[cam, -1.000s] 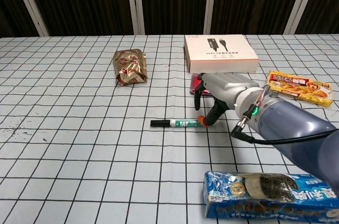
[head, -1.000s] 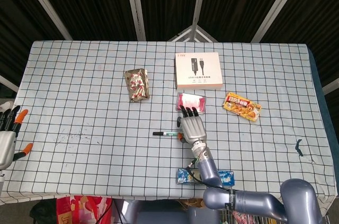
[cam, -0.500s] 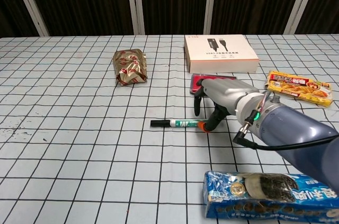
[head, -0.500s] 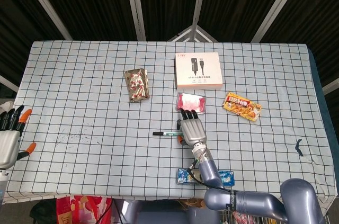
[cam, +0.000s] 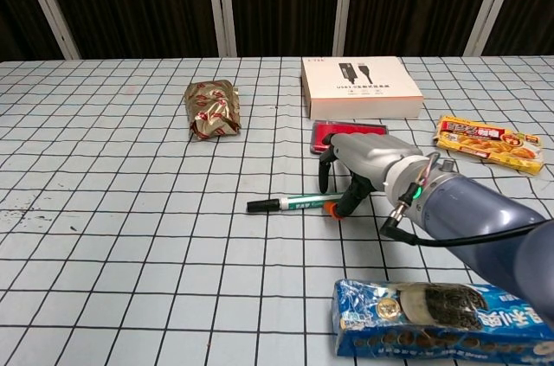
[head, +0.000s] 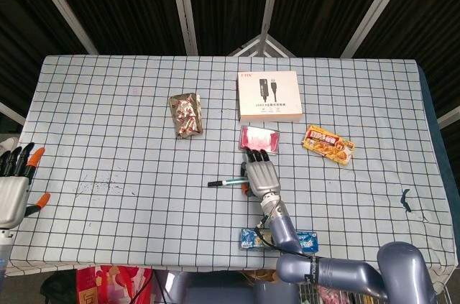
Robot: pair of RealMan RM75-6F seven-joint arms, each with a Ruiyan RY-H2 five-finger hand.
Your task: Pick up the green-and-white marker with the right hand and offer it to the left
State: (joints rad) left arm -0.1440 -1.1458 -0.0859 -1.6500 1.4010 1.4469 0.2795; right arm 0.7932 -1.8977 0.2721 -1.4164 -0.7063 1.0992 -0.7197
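The green-and-white marker [cam: 293,203] [head: 226,182] lies on the checked tablecloth, black cap to the left, slightly slanted. My right hand [cam: 368,162] [head: 260,173] sits low over its right end. The orange-tipped thumb [cam: 333,208] is in front of that end and the fingers [cam: 323,177] are curled down behind it, not pinching it. The marker still rests on the cloth. My left hand [head: 14,183] shows only in the head view at the far left edge, fingers spread and holding nothing.
A red packet [cam: 346,131] lies just behind the right hand, with a white cable box [cam: 361,86] beyond it. A yellow snack pack [cam: 489,143] is at the right, a gold-red pouch [cam: 212,107] at the back left, and a blue biscuit pack [cam: 441,317] near the front.
The right hand is still at the marker's right end. The marker has swung a little, its capped end shifting toward me. The left hand has drifted slightly.
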